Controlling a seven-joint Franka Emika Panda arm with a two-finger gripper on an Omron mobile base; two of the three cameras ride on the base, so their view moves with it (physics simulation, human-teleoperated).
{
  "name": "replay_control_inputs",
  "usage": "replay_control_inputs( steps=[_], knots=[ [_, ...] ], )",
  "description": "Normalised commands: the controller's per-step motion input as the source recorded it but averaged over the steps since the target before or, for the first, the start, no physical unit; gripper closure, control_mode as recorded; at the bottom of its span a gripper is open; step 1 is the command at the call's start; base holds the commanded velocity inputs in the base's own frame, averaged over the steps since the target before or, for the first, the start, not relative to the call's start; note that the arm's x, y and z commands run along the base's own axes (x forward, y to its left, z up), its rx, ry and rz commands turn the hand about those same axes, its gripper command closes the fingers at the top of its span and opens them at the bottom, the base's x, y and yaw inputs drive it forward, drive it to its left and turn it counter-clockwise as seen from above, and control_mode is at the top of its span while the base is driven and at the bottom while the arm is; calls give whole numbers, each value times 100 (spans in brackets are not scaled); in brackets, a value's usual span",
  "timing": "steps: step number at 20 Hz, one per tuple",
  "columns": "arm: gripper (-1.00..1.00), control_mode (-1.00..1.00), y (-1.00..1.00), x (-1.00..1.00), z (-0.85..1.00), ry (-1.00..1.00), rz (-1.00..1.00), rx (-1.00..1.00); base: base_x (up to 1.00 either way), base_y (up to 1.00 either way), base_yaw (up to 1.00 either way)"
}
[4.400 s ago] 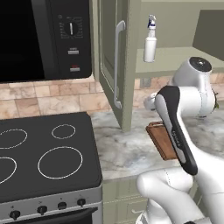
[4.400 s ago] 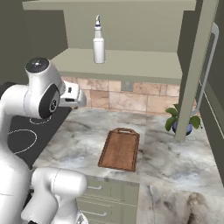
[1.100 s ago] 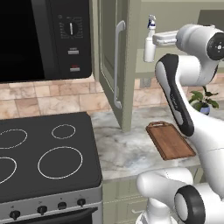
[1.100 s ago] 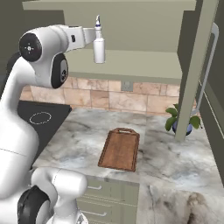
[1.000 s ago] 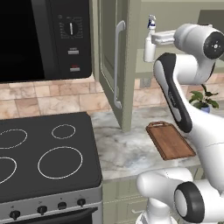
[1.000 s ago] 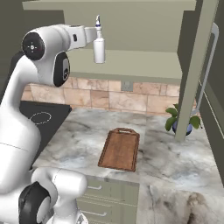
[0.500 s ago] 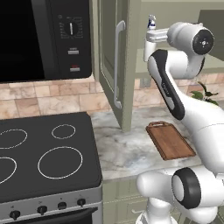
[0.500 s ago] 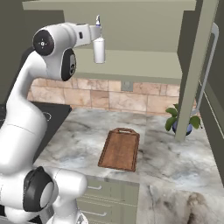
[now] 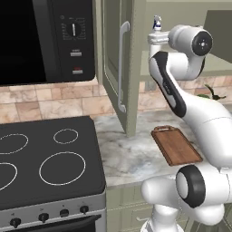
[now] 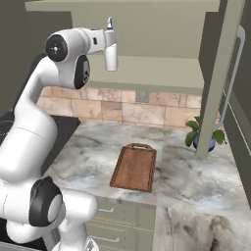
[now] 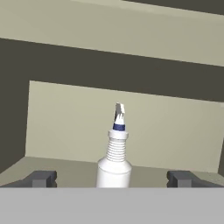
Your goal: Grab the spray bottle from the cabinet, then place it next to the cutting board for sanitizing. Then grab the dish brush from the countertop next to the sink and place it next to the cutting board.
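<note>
Rendered scene, even soft light, no glare. Both base views sharp edge to edge, no blur, no lens bending. Cabinet (image 10: 147,44) interior moderately lit, side walls darker. Faint soft shadow under cutting board (image 10: 135,167) on marble worktop (image 10: 186,181). Microwave (image 9: 41,41) front near black. Hand view dimmer, flat shading, dark band across cabinet back; spray bottle (image 11: 114,162) crisp.

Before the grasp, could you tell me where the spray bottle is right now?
The spray bottle stands upright on the open cabinet's shelf, centred between the open gripper's fingertips in the hand view.
</note>
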Motion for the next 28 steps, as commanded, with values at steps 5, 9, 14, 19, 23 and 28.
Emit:
replay_control_inputs(
  steps=[5, 9, 14, 19, 23, 28],
  knots=[
    [-100, -100, 0, 20, -15, 1, 0, 2, 0, 0, 0],
    [-100, -100, 0, 31, -3, 0, 0, 0, 0, 0, 0],
    [-100, -100, 0, 43, 0, 0, 0, 0, 0, 0, 0],
    [-100, -100, 0, 41, 0, 0, 0, 0, 0, 0, 0],
    [-100, -100, -1, 35, -3, 0, 0, 2, 0, 0, 0],
    [-100, -100, -2, 35, -1, 0, 0, 2, 0, 0, 0]
  ],
)
